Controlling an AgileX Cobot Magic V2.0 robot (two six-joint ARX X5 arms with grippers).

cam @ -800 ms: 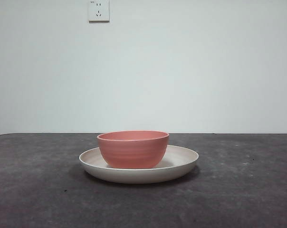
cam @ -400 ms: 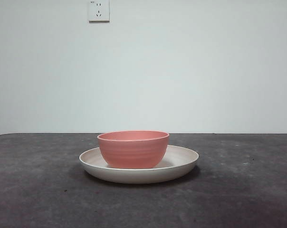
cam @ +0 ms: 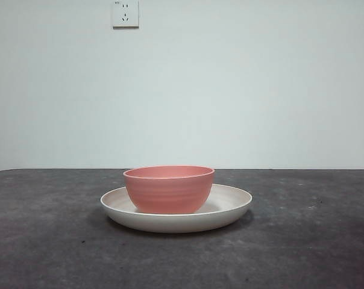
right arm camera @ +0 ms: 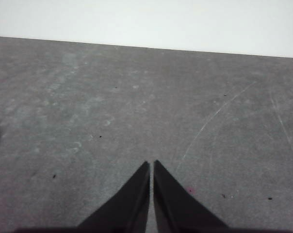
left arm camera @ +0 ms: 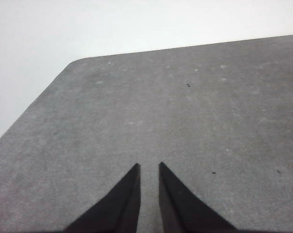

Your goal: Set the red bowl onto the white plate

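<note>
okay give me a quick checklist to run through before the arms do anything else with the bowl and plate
1. Red bowl sits on the white plate: ok, its base rests inside the rim, left of the plate's middle in the front view.
2. Bowl upright, not tilted: ok, its rim looks level.
3. Plate flat on the table: ok.
4. Left gripper holds nothing: ok, a narrow gap between its jaws, only bare table below.
5. Right gripper holds nothing: ok, jaws closed together over bare table.
6. Arms clear of the bowl and plate: ok, neither arm shows in the front view and neither wrist view shows the dishes.
</note>
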